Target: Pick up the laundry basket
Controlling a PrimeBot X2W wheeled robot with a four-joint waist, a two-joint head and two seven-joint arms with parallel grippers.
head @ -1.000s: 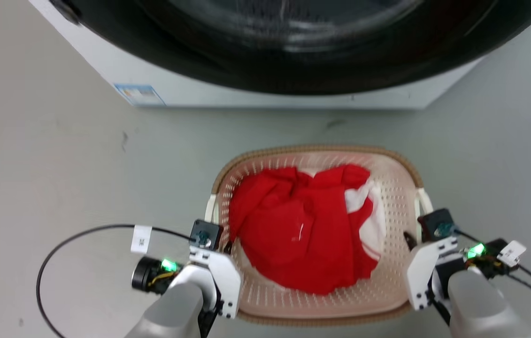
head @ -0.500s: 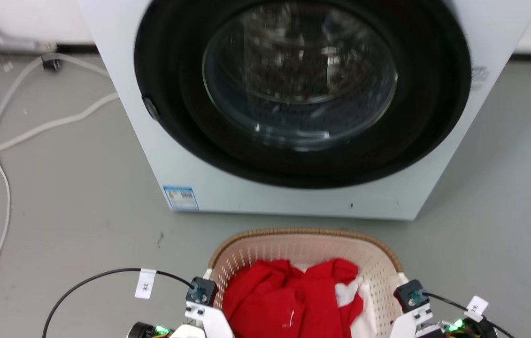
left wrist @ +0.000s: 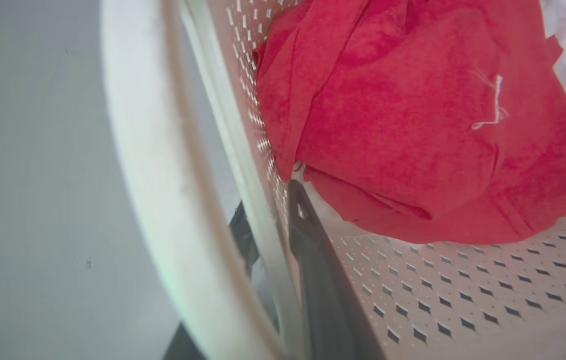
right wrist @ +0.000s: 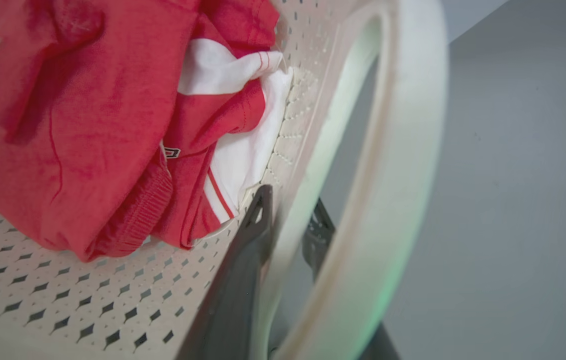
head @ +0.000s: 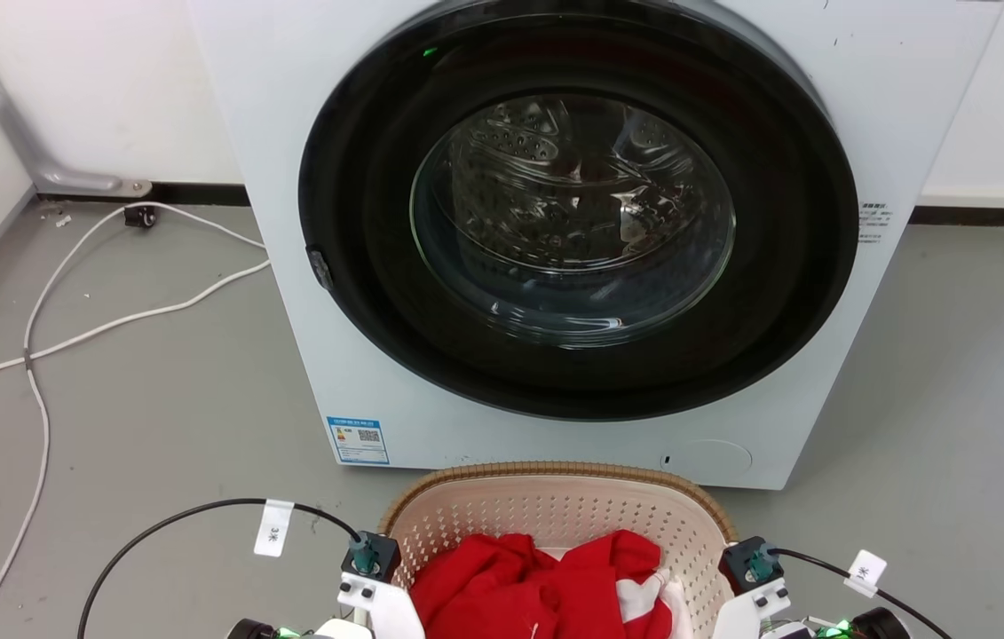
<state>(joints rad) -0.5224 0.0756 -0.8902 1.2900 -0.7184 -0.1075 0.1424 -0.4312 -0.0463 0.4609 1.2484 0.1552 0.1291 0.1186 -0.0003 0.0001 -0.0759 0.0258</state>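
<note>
The laundry basket sat directly in front of the washing machine, with its far rim close to the machine's lower panel. The head view cut off its base, so it could not be confirmed whether it had left the floor.

The left gripper was closed across the basket's left wall, one dark finger inside against the perforated plastic and the other outside, behind the white loop handle. The right gripper gripped the right wall in the same way.

For a sound lift, both arms should rise at an equal rate with the clamp force held, keeping the rim level. The thin wall would probably flex, so a slow start is advisable.

Inside the basket, a red garment lay heaped in the middle, and a white garment pressed against the right wall just above the inner finger. It could snag.

Beyond the basket, the machine's closed door limited forward travel. White cables lay well to the basket's left.
</note>
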